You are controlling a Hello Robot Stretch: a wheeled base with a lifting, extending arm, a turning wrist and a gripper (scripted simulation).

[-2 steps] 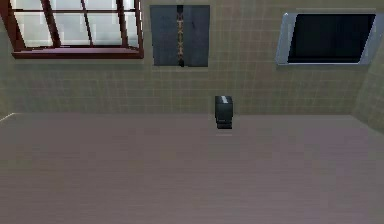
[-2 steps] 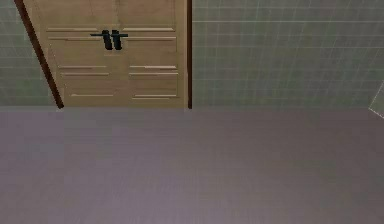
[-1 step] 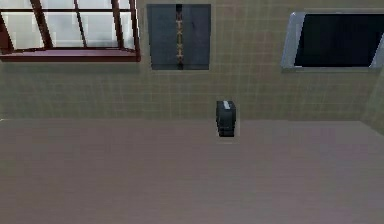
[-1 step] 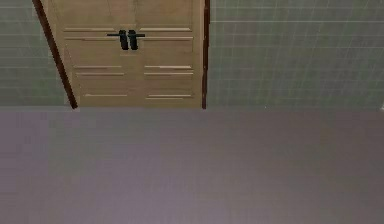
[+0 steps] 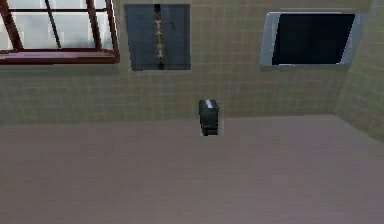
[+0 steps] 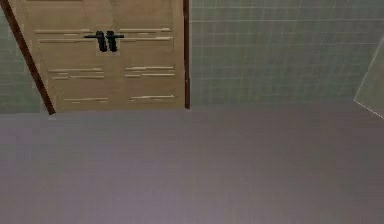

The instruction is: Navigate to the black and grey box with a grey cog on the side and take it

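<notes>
Standing on the bare floor [image 5: 190, 180] at the foot of the far wall [image 5: 230, 80], just right of the middle of the forward view, is a small upright black and grey box [image 5: 208, 116]; its top looks lighter grey and its face darker, and any mark on its side is too small to make out. The wall behind it is covered in beige tiles. A window [image 5: 55, 30] with a red-brown frame sits in the forward view's upper left, and a dark grey panel [image 5: 157, 37] with a pale vertical strip down its centre hangs above the box and to its left. A white-framed dark rectangle [image 5: 310, 40] hangs to the upper right. The arm side view has a pale wooden double door [image 6: 110, 55] with dark handles [image 6: 105, 41] in a dark brown frame, beside a pale green tiled wall [image 6: 285, 50], with open floor before both. How the gripper stands cannot be told from these views.
</notes>
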